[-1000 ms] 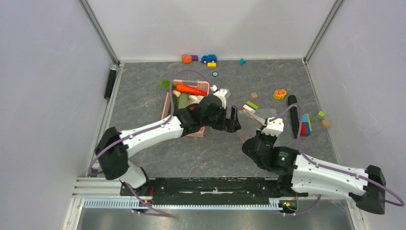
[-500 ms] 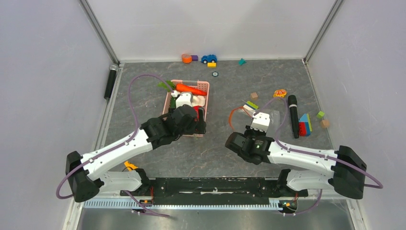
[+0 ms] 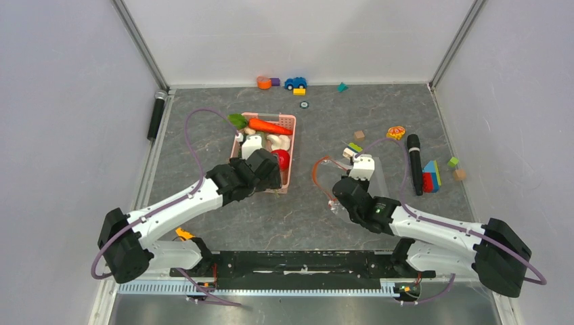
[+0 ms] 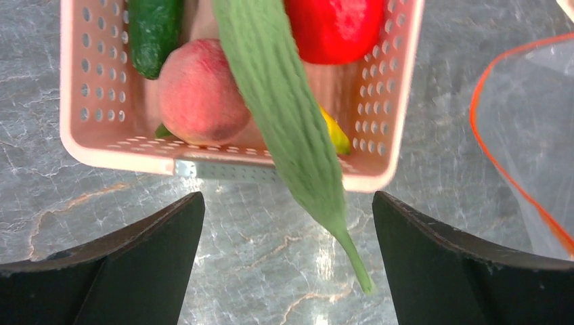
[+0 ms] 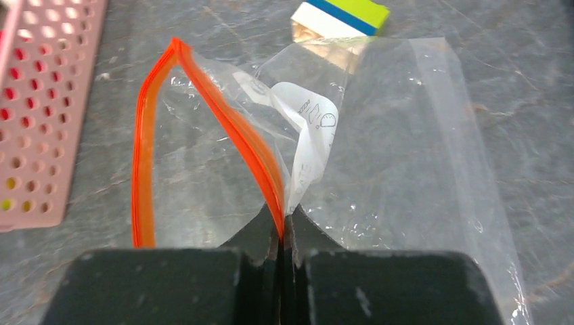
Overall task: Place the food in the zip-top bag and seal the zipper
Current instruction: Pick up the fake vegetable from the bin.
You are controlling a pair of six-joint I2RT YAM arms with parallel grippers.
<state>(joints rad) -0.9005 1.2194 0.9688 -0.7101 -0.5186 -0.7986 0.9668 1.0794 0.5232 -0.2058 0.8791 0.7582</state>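
Since the earlier frame my left arm has pulled back toward the near edge of the table and swung left; my left gripper [image 4: 288, 264] now hangs wide open and empty just off the near wall of the pink basket [image 4: 223, 167]. My right arm has reached further in and lifted the bag mouth, which now gapes as a loop toward the basket.

Right gripper [image 5: 284, 233] is clamped on the upper lip of the zip-top bag [image 5: 406, 156], fingers fully together on the orange-red zipper [image 5: 233, 132]. Bag lies right of the basket, near mid-table. Slider knob not visible.

Food is all in the basket, none in the bag: long green cucumber [image 4: 284, 115] lying lengthwise with its stem overhanging the near wall, a short dark cucumber [image 4: 154, 30], pink piece [image 4: 203, 91], tomato [image 4: 335, 27], a sliver of banana [image 4: 334, 132]; the carrot [image 3: 269, 126] sits across the far end.

Step in hand, as I judge it: pick the first item. The long cucumber is uppermost and nearest. I should close across its width near the middle, lift clear of the wall, and enter the bag lengthwise. The right must hold the lip high and steady.

Writing: white print on the bag is crumpled; no words readable. No brands seen.
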